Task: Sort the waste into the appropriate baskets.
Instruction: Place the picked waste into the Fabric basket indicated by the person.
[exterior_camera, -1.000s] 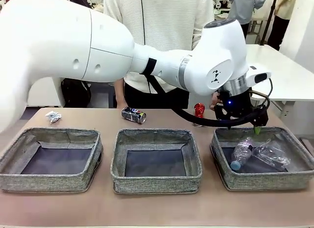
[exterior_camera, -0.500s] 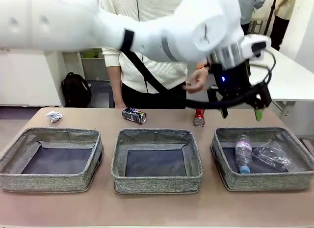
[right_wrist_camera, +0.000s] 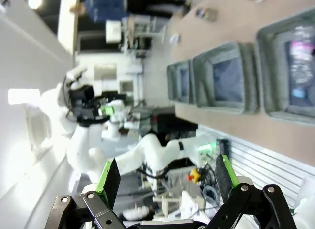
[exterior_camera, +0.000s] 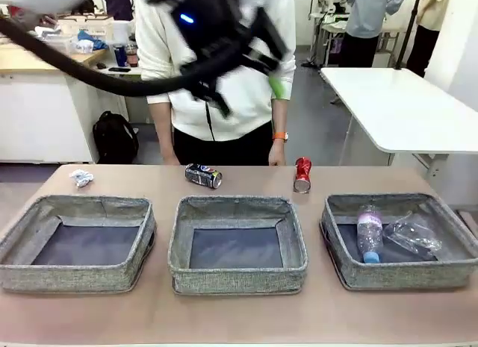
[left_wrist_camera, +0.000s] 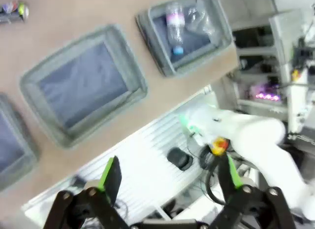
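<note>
My left gripper (exterior_camera: pixel 250 93) hangs high above the table's far middle, open and holding nothing; its own view shows the jaws (left_wrist_camera: pixel 170 172) spread wide. My right gripper (right_wrist_camera: pixel 167 175) is open too, well off the table. Three grey baskets stand in a row: left (exterior_camera: pixel 75 278), middle (exterior_camera: pixel 237 280), right (exterior_camera: pixel 407 276). The right basket (left_wrist_camera: pixel 152 29) holds the clear bottle (exterior_camera: pixel 368 231) and the plastic film (exterior_camera: pixel 413 233). Behind the baskets lie a dark can (exterior_camera: pixel 203 175), a red can (exterior_camera: pixel 302 174) and a white paper wad (exterior_camera: pixel 81 177).
A person in a white top stands at the far edge, one hand (exterior_camera: pixel 276 151) hanging near the red can. A strip of bare table (exterior_camera: pixel 239 317) runs in front of the baskets. A white table (exterior_camera: pixel 403 108) stands at the back right.
My left arm has risen from just over the right basket and swung up and left. The bottle, tilted a second ago, now lies flat in that basket.
</note>
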`<state>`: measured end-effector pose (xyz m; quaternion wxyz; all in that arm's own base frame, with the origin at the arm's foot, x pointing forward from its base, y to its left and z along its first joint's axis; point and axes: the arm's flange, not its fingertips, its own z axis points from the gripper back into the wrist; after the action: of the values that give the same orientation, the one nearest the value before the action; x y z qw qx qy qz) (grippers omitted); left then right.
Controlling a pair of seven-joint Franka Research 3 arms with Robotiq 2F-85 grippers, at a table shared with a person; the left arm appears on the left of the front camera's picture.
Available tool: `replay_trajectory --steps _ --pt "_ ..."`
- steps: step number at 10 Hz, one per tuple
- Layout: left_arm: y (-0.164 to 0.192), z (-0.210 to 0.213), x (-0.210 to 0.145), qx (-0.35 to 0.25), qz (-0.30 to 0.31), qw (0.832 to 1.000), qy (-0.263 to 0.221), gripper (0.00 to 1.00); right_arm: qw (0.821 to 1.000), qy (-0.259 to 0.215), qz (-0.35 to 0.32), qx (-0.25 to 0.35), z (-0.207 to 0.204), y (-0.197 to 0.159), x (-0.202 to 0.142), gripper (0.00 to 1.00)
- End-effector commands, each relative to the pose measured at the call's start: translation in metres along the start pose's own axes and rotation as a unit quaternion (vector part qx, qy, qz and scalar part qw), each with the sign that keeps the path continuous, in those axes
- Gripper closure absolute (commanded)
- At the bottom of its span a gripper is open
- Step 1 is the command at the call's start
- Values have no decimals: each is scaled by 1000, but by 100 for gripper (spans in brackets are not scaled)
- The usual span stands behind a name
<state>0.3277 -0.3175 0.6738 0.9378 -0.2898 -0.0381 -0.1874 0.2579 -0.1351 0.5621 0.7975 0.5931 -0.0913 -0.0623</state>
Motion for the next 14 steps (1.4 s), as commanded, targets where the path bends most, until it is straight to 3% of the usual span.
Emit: replay_trajectory --steps 1,2,5,7,11,12,14 --pt "58 38 -10 -65 23 997 18 0 997 58 32 28 -28 3 16 0" --pt "86 65 -14 -83 55 995 29 0 997 65 40 24 -44 7 21 0" --pt "171 147 -75 -269 99 957 53 0 991 113 34 60 -48 12 29 0" --pt "214 170 -147 -341 111 933 -36 0 994 84 16 74 -38 11 37 0" --pt "235 142 -233 -341 103 933 -46 0 985 23 -27 170 -23 3 52 0" --pt "233 170 -207 -351 111 929 -40 0 993 48 8 106 -25 0 44 0" --pt "233 170 -207 -351 111 929 -40 0 993 48 8 106 -25 0 44 0"
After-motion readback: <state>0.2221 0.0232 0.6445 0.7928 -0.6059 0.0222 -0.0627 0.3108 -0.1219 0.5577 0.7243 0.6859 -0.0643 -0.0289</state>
